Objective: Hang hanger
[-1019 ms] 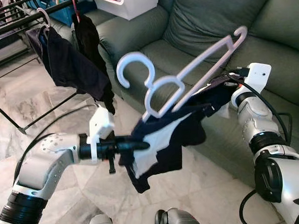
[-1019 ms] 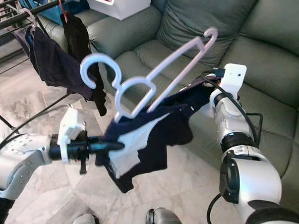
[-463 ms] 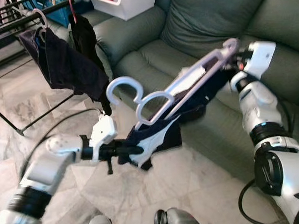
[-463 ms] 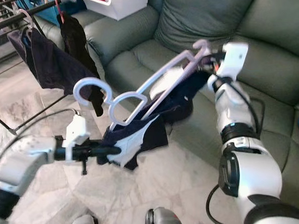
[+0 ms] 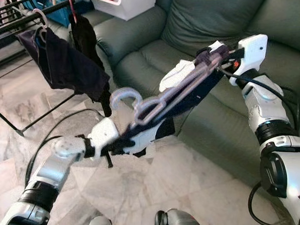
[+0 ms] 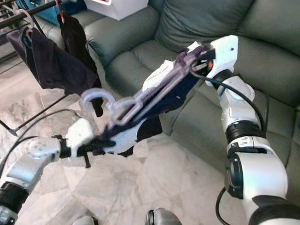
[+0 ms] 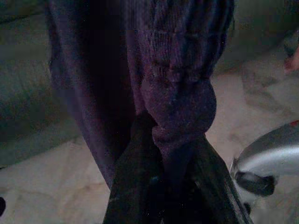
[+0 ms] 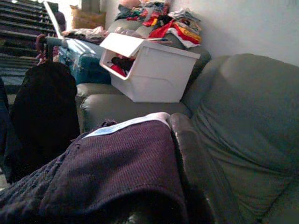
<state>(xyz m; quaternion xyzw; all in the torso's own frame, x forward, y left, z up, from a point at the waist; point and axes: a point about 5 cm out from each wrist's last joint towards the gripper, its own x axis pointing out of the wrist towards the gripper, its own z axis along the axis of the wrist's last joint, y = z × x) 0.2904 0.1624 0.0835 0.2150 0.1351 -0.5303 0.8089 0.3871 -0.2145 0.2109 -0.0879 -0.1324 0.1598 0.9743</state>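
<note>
Now the hanger [image 5: 164, 94] has tipped flatter, its hook [image 5: 123, 97] swung toward the rack [image 5: 16, 23]; both grippers, left [image 5: 122, 143] and right [image 5: 222, 54], stay clenched on the dark garment [image 5: 189, 98].

Even daylight in the eye views — hanger [image 5: 154, 100] motion-blurred; left wrist view dim, murky.

a grey-green sofa [image 5: 210, 20] holds a white bin [image 8: 149, 70]; dark clothes [image 5: 68, 66] hang on a rack [image 5: 16, 21].
</note>
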